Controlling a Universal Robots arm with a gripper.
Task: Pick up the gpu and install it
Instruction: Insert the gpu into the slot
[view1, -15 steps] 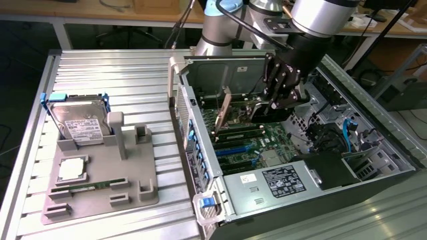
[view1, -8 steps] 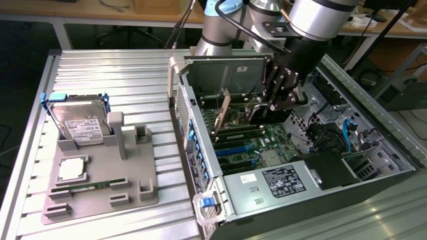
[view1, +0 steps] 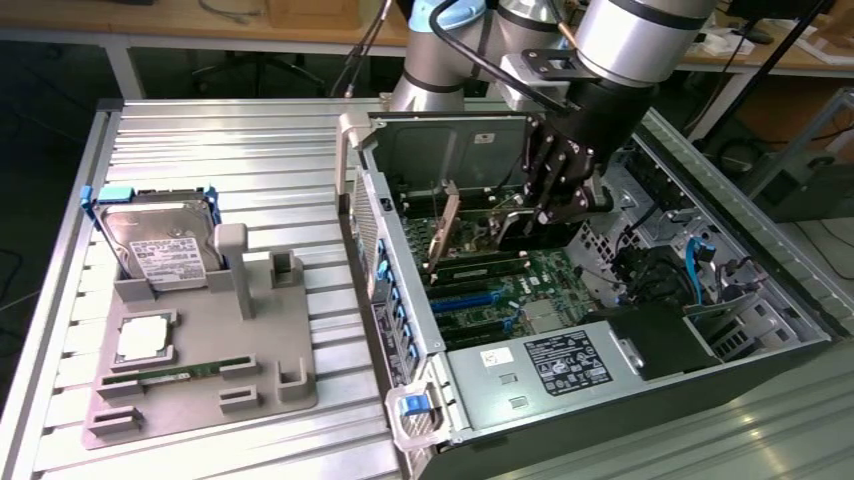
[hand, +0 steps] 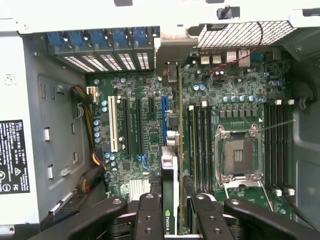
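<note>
Inside the open case (view1: 747, 330), claw (hand: 172, 210) gripping gpu (hand: 170, 180) (edge-on), motherboard (hand: 150, 130) below.

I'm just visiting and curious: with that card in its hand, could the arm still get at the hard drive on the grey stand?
Probably not as things stand. The hand is down inside the computer case, closed on the gpu. The hard drive stands outside the case, off to the exterior view's left, beyond the case's wall.
</note>
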